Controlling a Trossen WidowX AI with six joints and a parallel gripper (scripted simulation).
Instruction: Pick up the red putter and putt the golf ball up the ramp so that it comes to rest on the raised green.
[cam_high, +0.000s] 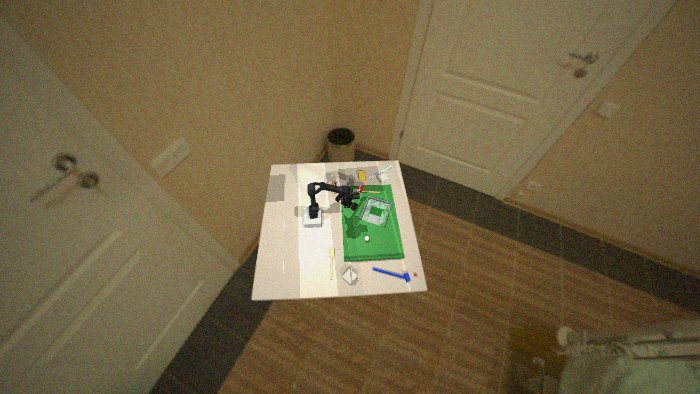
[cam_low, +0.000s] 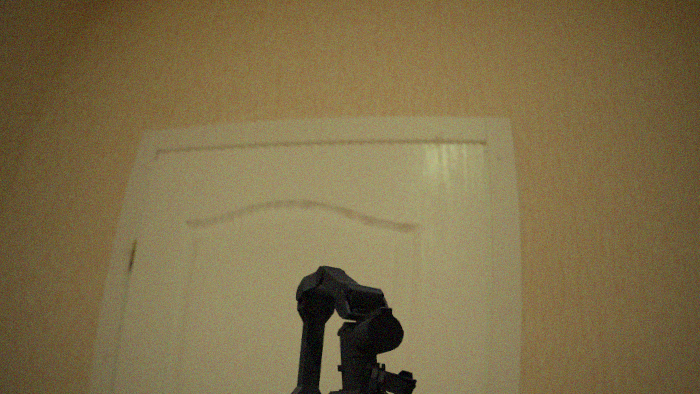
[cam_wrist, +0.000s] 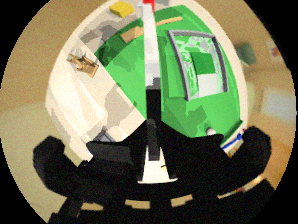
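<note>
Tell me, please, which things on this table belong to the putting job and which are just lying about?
For the job:
putter, held in the tool
ball
green mat
raised green

Lying about:
blue club
yellow block
yellow spatula
small red ball
grey pyramid block

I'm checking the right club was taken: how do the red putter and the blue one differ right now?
The red putter is clamped in the end effector, reaching out over the green mat; the blue putter lies untouched on the table beyond the mat's near edge. Their heads are red and blue. Both are slim, long-shafted clubs.
</note>
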